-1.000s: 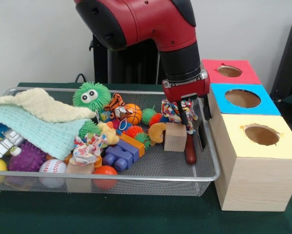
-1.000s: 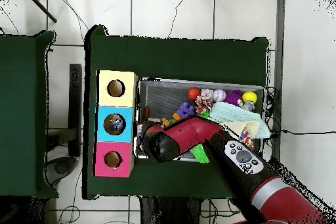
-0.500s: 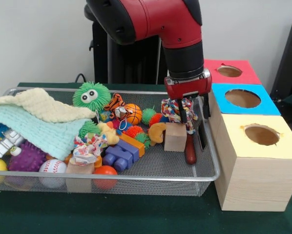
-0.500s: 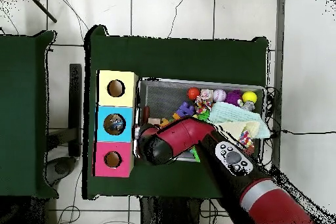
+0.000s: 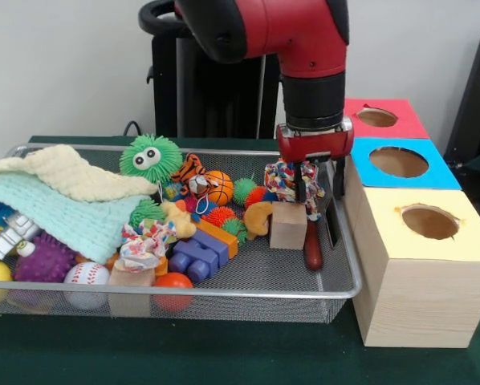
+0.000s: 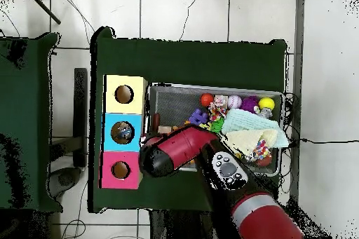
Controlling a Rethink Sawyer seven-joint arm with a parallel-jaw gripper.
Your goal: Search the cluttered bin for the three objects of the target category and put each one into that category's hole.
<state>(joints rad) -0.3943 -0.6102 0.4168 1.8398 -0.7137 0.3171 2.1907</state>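
The wire mesh bin (image 5: 224, 288) holds many toys; it also shows in the overhead view (image 6: 217, 87). My gripper (image 5: 320, 210) hangs low over the bin's right end, close to the boxes, and its jaws stand apart. A patterned cloth knot toy (image 5: 286, 181) sits at the left finger; I cannot tell if they touch. A wooden cube (image 5: 289, 224) and a dark red wooden peg (image 5: 312, 249) lie just below. Three boxes with holes stand to the right: yellow (image 5: 457, 241), blue (image 5: 441, 172), red (image 5: 408, 120). In the overhead view the arm (image 6: 175, 155) hides the gripper.
Left of the gripper lie an orange ball (image 5: 218, 187), a green furry toy (image 5: 149, 157), purple bricks (image 5: 193, 258), a baseball (image 5: 86, 274), a red ball (image 5: 173, 283) and knitted cloths (image 5: 55, 200). The bin's right rim (image 5: 348, 241) nearly touches the yellow box.
The arm and gripper have shifted a little to the right in the front view, toward the boxes. The toys in the bin have not moved.
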